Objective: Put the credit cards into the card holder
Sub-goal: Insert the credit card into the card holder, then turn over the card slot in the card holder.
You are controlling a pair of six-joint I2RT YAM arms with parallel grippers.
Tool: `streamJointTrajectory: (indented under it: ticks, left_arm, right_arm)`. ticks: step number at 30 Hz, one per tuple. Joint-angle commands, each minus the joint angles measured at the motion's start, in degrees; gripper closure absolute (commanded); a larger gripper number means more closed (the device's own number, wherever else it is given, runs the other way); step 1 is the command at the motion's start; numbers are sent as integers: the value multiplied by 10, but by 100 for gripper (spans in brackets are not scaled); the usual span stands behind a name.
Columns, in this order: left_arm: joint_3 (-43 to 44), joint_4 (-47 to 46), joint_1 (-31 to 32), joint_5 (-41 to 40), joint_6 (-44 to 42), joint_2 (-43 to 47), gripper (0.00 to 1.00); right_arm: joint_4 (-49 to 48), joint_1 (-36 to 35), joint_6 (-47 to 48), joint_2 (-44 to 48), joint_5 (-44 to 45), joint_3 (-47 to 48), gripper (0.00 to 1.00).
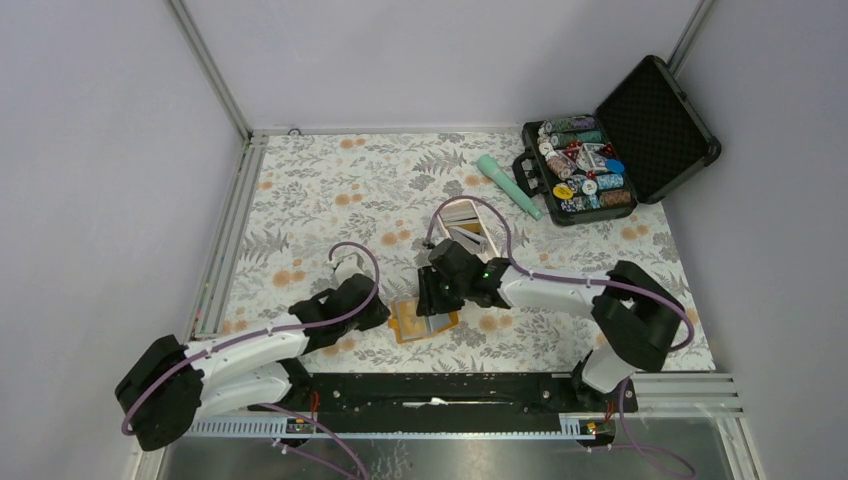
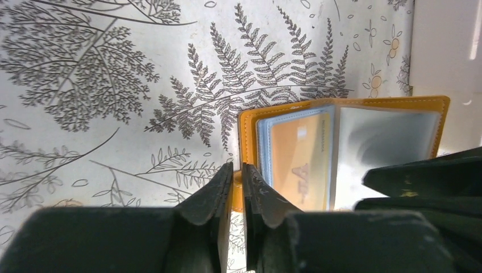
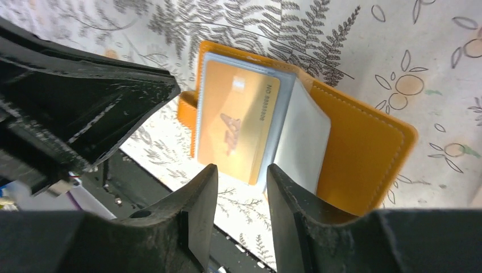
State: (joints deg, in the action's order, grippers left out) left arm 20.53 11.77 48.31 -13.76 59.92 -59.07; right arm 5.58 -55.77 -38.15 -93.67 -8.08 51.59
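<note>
Here the left gripper (image 2: 237, 170) stands nearly closed, the snap tab (image 3: 186, 108) of the card holder (image 3: 364, 148) in its slit, grip uncertain; the holder lies open on the table (image 1: 330, 190) between both arms, tan card (image 3: 239, 119) lengthwise along the fold, short end toward the spread right gripper (image 3: 242, 169)

We see a robotics lab cell: bare grey panels (image 1: 90, 150), aluminium frame rails (image 1: 208, 68), left arm (image 1: 250, 350) and right arm (image 1: 550, 290) bolted to the table (image 1: 330, 170).

The top camera looks down from behind over the whole bench (image 1: 330, 190); both wrist cameras sit close behind their fingers (image 2: 207, 210), sharing the card holder (image 2: 398, 105).
</note>
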Motion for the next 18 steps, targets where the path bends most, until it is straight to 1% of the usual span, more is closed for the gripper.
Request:
streamJointTrajectory:
  ticks: [1,5,10,15,18]
  left_arm:
    - [17,48,-3,-38,-22,53,82]
    - [26,69,-5,-42,-31,88,70]
    - [32,55,-5,-7,-33,105,57]
    - [29,7,-5,45,-22,111,52]
    - [24,-21,-5,67,-15,104,51]
  right_arm:
    - [30,-5,6,72,37,-2,55]
    - [44,-4,5,102,57,-19,54]
    - [46,-5,2,111,68,-39,54]
    - [47,-5,1,113,78,-49,55]
    - [53,-5,2,114,100,-51,54]
